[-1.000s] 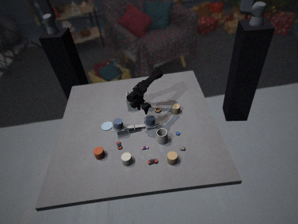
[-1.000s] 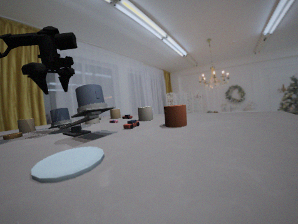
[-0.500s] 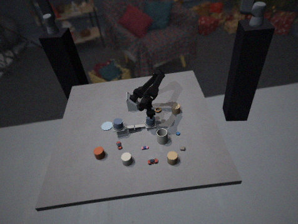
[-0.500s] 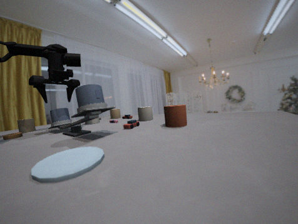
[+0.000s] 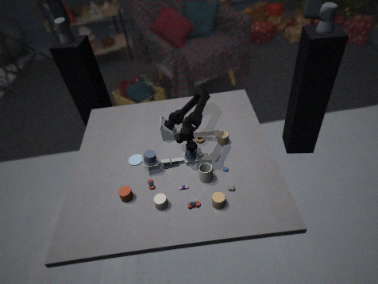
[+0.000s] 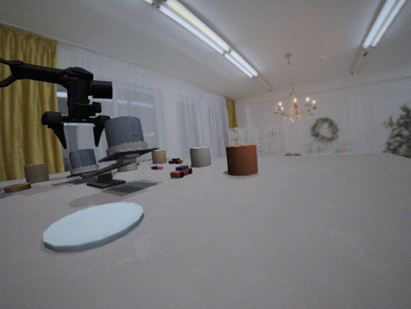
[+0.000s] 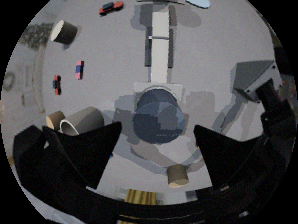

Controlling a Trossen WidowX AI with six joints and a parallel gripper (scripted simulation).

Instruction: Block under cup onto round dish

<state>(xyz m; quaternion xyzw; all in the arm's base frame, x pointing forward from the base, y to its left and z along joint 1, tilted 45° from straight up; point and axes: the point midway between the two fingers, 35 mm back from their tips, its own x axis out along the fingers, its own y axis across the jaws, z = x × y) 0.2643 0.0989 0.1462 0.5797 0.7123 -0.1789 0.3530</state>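
Observation:
Two identical blue-grey cups stand on a small balance (image 5: pixel 171 160) (image 6: pixel 113 167) (image 7: pixel 160 36). One cup (image 5: pixel 149 157) (image 6: pixel 124 131) sits on the raised end, beside the pale blue round dish (image 5: pixel 135 159) (image 6: pixel 92 224). The other cup (image 5: pixel 191 154) (image 6: pixel 83 159) (image 7: pixel 158 106) sits on the lowered end. My gripper (image 5: pixel 190 147) (image 6: pixel 79 140) (image 7: pixel 159 127) is open and empty. It hangs a little above the lowered cup, with a finger on either side. No block is in sight.
An orange cylinder (image 5: pixel 125 193) (image 6: pixel 242 159), a cream one (image 5: pixel 160 201), a tan one (image 5: pixel 218 200) and a hollow grey cup (image 5: pixel 205 172) stand in front of the balance. Small toy cars (image 5: pixel 194 205) lie between them. Another tan cylinder (image 5: pixel 223 138) stands behind. Two black pillars (image 5: pixel 314 83) flank the table.

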